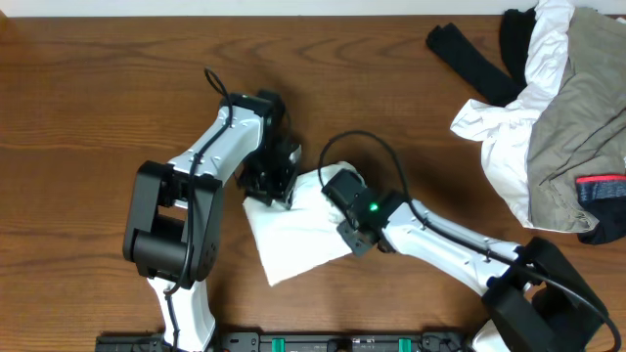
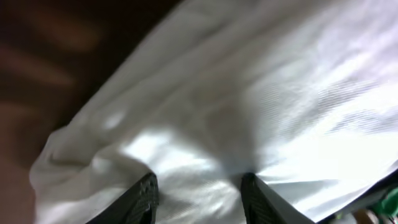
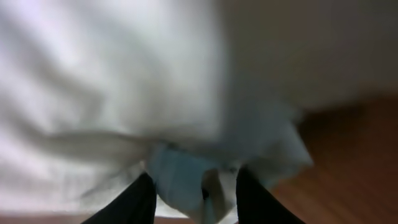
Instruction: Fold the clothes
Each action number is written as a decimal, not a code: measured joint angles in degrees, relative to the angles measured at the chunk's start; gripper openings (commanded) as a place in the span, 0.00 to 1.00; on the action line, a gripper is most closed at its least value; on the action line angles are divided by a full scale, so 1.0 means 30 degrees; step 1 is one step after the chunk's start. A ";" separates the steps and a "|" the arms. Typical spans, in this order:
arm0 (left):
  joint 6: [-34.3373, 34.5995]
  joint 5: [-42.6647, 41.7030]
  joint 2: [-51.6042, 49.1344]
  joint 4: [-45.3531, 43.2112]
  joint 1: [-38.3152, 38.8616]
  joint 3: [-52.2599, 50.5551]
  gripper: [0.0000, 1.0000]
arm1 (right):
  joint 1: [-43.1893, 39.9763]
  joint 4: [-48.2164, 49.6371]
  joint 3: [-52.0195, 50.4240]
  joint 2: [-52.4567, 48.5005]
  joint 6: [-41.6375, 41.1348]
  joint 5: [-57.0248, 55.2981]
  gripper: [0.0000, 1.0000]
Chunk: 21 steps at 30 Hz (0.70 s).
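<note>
Both left tool (image 2: 198, 185) and right tool (image 3: 191, 190) sit released atop the white shirt (image 1: 293, 244).

The left arm (image 1: 210, 147) and right arm (image 1: 440, 235) have white tube-shaped links and bulky black joints. A black cable (image 1: 217, 90) loops above each. A green light (image 1: 373, 206) glows on the right wrist. The fingers (image 2: 144, 194) appear black, though blurred.

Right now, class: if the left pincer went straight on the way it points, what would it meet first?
The white shirt: the left pincer points at its cloth, which fills the view ahead. Whether it touches yet is unclear.
</note>
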<state>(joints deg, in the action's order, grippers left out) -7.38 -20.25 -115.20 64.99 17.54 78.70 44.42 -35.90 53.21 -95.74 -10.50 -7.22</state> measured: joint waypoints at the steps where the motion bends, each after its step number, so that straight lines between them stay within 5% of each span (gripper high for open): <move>1: 0.0066 0.0000 0.0000 0.0051 0.0000 -0.0299 0.46 | -0.0255 0.0262 0.0000 0.0000 -0.0240 -0.0073 0.41; 7: 0.0729 -0.0335 0.0000 0.0240 0.0000 -0.1909 0.29 | -0.1668 0.1887 0.0000 0.0007 -0.1020 -0.0189 0.41; 21: 0.0896 -0.1690 0.2783 -0.1122 -0.0015 -0.2404 0.30 | -0.2375 0.3650 0.0189 0.0219 -0.1311 -0.0270 0.44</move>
<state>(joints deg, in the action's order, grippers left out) -4.69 -25.32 -106.85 61.63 17.50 71.48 37.30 -24.95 53.78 -95.09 -14.44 -8.03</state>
